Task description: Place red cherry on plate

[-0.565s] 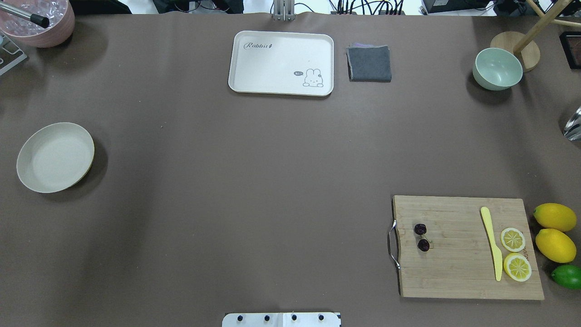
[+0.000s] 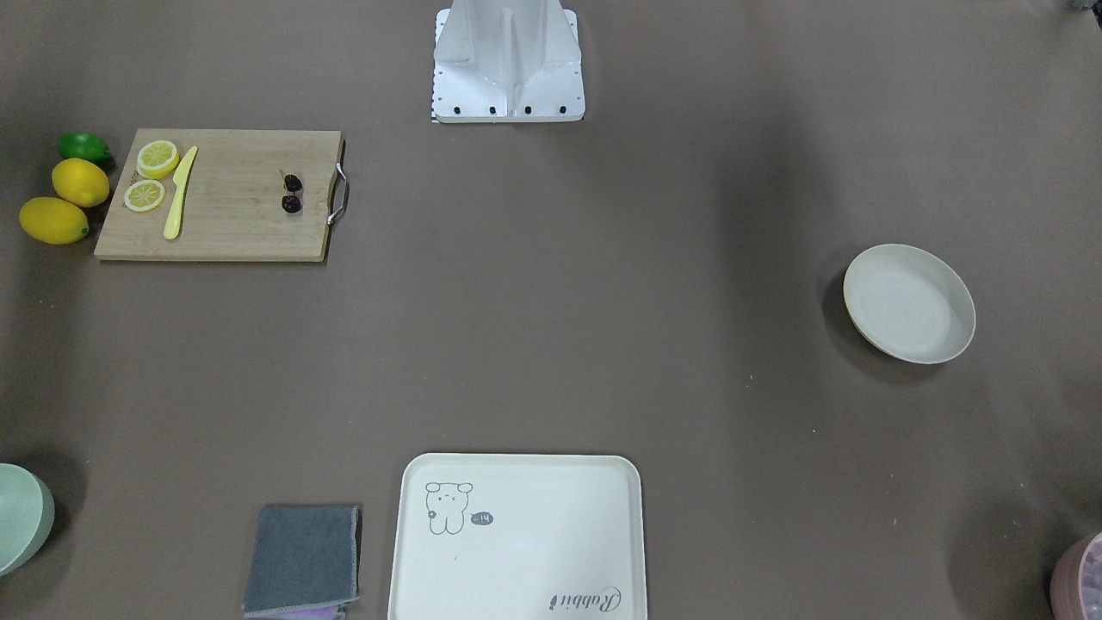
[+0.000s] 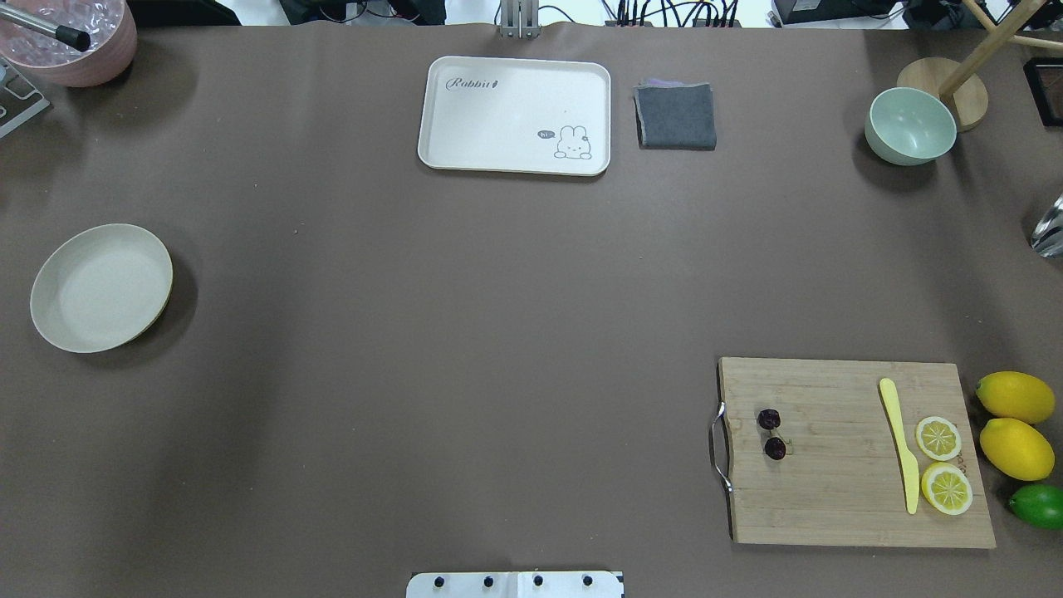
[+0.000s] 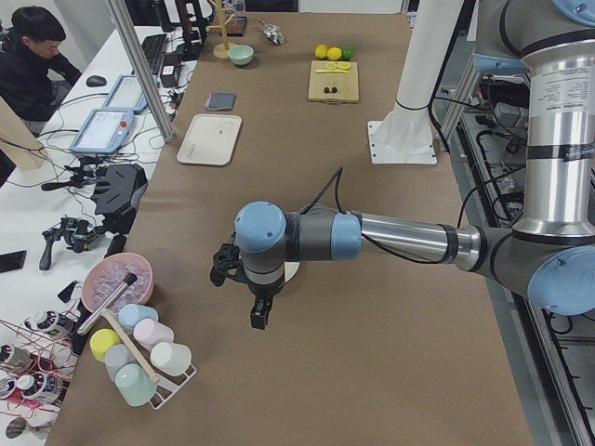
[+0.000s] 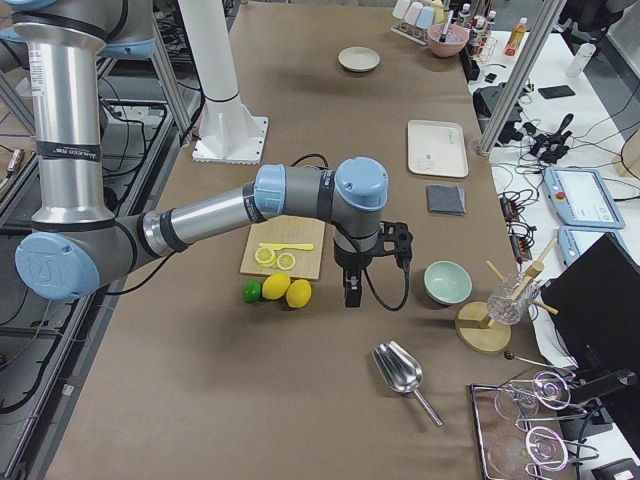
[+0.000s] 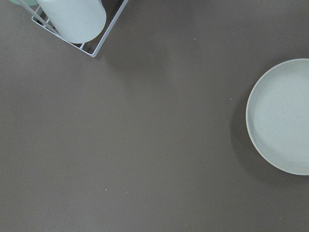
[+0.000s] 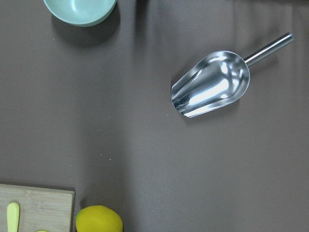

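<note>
no shift: red cherry on board

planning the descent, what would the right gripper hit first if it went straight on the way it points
Probably the bare brown table covering, between the yellow lemon and the shiny metal scoop. The right gripper points down, though depth is unclear.

Open lane: the brown surface between the cutting board, near right, and the plate, left. On the board, the red cherry lies by the left edge, well apart from the yellow knife and lemon slices. Tray and grey cloth sit far, off the lane.
</note>
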Robot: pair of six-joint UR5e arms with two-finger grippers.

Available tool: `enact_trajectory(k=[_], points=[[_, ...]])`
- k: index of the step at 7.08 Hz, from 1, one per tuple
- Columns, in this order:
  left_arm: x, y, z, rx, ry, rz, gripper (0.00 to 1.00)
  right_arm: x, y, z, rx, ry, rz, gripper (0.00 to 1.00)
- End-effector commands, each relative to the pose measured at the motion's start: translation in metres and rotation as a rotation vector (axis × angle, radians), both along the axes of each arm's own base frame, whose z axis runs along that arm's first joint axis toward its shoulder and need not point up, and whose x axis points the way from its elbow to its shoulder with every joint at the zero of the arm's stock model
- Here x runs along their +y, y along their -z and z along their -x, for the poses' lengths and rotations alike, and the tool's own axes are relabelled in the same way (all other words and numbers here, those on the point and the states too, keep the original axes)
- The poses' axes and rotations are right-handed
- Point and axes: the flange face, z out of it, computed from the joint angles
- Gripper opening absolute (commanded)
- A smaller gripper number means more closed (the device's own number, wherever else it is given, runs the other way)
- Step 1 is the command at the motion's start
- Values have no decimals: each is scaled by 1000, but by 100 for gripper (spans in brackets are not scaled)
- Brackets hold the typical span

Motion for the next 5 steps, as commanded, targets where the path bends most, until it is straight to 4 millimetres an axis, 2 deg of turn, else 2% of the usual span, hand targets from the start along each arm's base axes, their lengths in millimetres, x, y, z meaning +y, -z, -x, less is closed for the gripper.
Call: enact_trajectory(k=[1, 2, 3, 4, 5], points=[[-12, -33, -1, 12, -15, 6, 99, -1, 2, 0, -3, -4, 1, 100], [-13, -49, -3, 17, -15, 39, 99, 0, 2, 0, -3, 1, -6, 100], [-18, -57, -8, 91, -12, 51, 99, 1, 6, 0, -1, 2, -15, 100], [-21, -49, -12, 165, -5, 40, 99, 0, 8, -1, 7, 4, -22, 100], [-24, -42, -21, 241, -8, 36, 99, 8, 12, -4, 11, -4, -24, 100]])
